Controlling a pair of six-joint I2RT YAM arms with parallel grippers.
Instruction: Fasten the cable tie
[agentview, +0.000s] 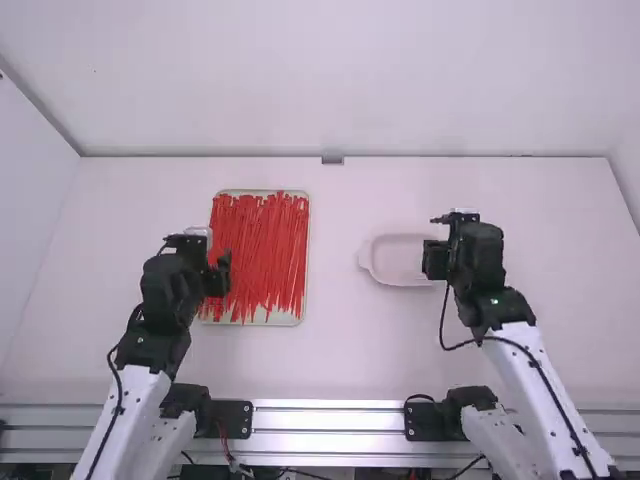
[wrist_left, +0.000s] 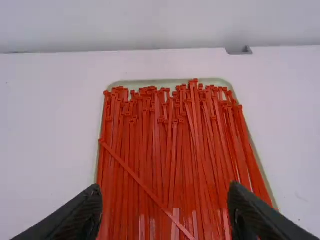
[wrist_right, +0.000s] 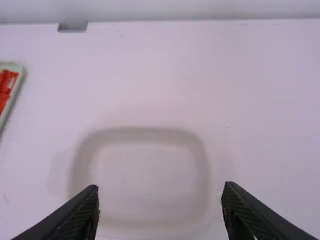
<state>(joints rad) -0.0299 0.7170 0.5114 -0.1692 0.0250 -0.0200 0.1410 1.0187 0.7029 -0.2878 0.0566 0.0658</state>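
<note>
nearest to me, the left gripper (wrist_left: 165, 212) is hanging over the near end of a shallow tray (wrist_left: 170, 82). its fingers are standing wide apart and are holding nothing. the right gripper (wrist_right: 160, 212) is hovering high above a white dish (wrist_right: 145, 134), also spread wide and also with nothing between its fingers.

the tray is lying on the white table (agentview: 450, 190), left of the dish and a little apart from it. it is carrying a thick layer of red cable ties (wrist_left: 190, 140), nearly all lying lengthwise, side by side and one upon another. one single tie (wrist_left: 131, 172) is lying slantwise across the top of the others. no tie is looking lifted or fastened yet, so i am judging that the task is at its very start.

what is worrying me is the packing of the ties. if the fingers are closing into the dense part, they are probably catching several ties together, or dragging the pile and the light tray along. a thin, smooth tie is also slipping easily out of a shallow pinch. the slanted tie is seeming the safest one to take.
</note>
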